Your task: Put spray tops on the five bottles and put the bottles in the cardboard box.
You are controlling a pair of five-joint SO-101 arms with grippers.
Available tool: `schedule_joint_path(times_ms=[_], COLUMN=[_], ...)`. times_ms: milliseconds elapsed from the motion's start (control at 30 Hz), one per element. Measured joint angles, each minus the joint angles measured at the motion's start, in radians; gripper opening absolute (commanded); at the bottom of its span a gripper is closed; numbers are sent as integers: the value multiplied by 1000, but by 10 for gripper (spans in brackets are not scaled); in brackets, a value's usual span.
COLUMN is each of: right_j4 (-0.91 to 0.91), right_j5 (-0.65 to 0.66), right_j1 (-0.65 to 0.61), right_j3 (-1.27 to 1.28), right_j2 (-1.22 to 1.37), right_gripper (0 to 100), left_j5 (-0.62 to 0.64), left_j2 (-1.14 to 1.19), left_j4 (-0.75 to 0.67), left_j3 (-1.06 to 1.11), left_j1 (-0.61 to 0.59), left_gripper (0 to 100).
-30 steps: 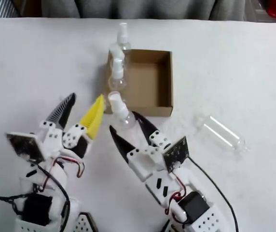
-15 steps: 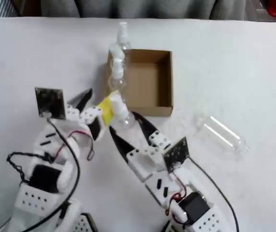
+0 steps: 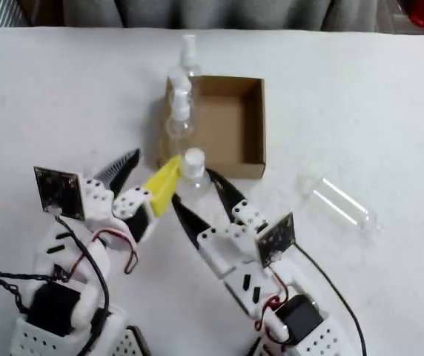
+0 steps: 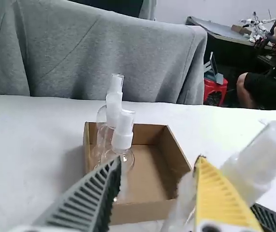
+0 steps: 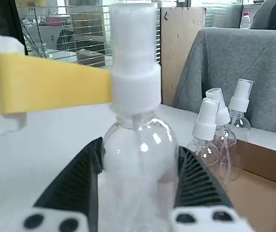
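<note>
Right gripper (image 3: pixel 195 189), nearest the arms' bases, is clamped with both black fingers around the round body of a clear bottle (image 5: pixel 138 150). It holds the bottle upright just off the near left corner of the cardboard box (image 3: pixel 230 126). A white spray top (image 5: pixel 134 58) sits on the bottle's neck. Left gripper (image 3: pixel 153 159) has its jaws spread apart; its yellow finger (image 3: pixel 164 182) touches the spray top's collar from the side, while its grey finger (image 3: pixel 123 165) stands clear. Well apart to the right, a second clear bottle (image 3: pixel 338 204) lies on its side on the white table (image 3: pixel 64 89). Farther back, three capped bottles (image 3: pixel 181 119) stand in a row along the box's left wall; whether they are inside or outside it is unclear.
</note>
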Motion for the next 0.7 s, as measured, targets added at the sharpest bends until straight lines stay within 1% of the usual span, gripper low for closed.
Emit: schedule_joint_path(times_ms=[300, 433, 533, 600, 700], right_j4=[0, 0, 0, 0, -12], right_j5=[0, 0, 0, 0, 0], right_j1=[-6, 34, 64, 72, 81], right_j3=[9, 9, 9, 9, 9], right_j2=[14, 14, 14, 14, 14], right_gripper=[14, 14, 14, 14, 14], left_j5=[0, 0, 0, 0, 0], left_j2=[-6, -6, -6, -6, -6], left_j4=[0, 0, 0, 0, 0], left_j3=[98, 176, 241, 264, 267], left_j1=[-164, -229, -238, -235, -218], left_gripper=[241, 241, 231, 174, 11])
